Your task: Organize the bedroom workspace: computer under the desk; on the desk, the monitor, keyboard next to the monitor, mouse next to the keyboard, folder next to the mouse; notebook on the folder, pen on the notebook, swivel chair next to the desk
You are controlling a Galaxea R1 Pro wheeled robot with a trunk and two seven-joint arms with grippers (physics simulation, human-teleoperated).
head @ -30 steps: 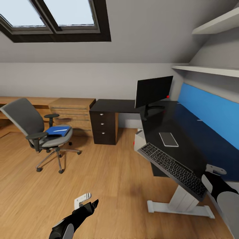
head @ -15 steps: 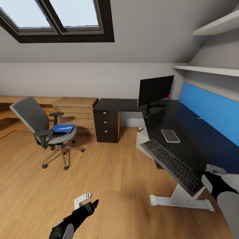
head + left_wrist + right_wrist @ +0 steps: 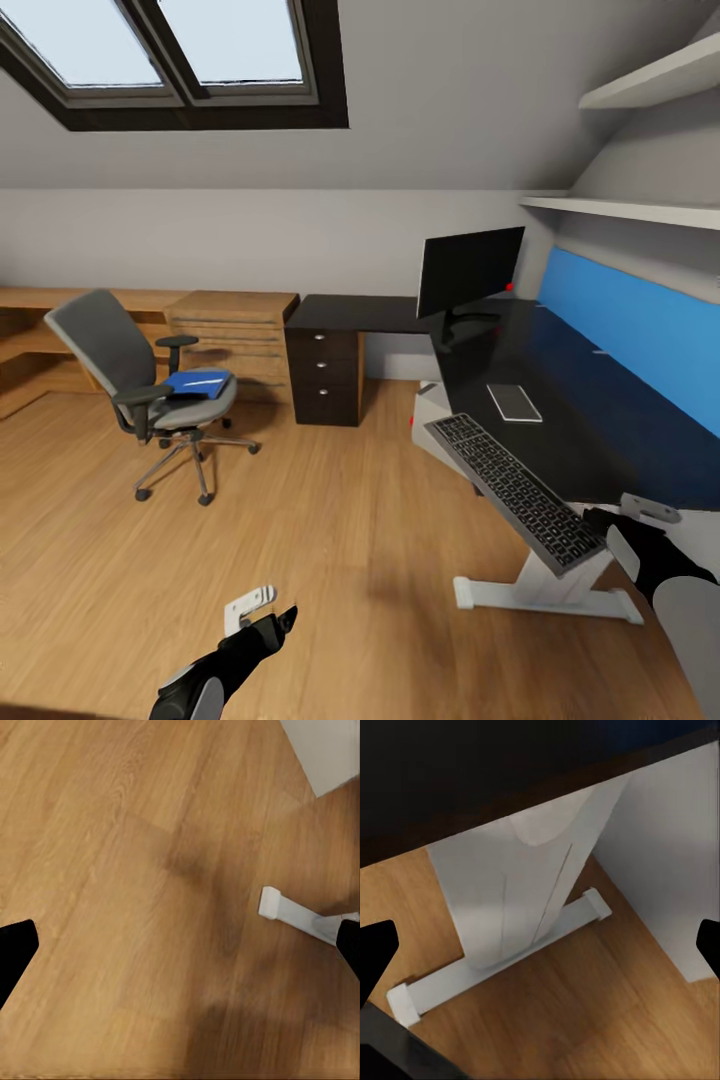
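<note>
We see the desk [image 3: 600, 420] on the right of the room, its glossy black top running from near to far along a blue wall panel [image 3: 640, 340]; its white leg [image 3: 545, 590] stands on the wood floor [image 3: 330, 560] at the near end, and a dark drawer unit [image 3: 325, 375] sits under its far left wing. The monitor [image 3: 468, 272] stands upright at the far corner of the desk; nearer lies the notebook [image 3: 514, 403], flat on the top; the keyboard [image 3: 515, 490] lies slantwise at the desk's left edge, its near end jutting past the edge. Under the desk, a pale corner of the computer [image 3: 428, 405] shows beside a red light. The chair [image 3: 150, 395] stands far left, well apart from the desk, with the folder [image 3: 197, 384] lying on its seat; a thin white stick on the folder may be the pen, though we cannot be sure. A wooden cabinet [image 3: 232, 335] stands behind the chair.

Our left gripper [image 3: 180, 952] hangs over bare floor, fingers spread wide and holding nothing; the foot of the desk leg lies in its wrist view. Our right gripper [image 3: 540, 952] is likewise spread and empty, low beside the near end of the desk, facing the white leg.
</note>
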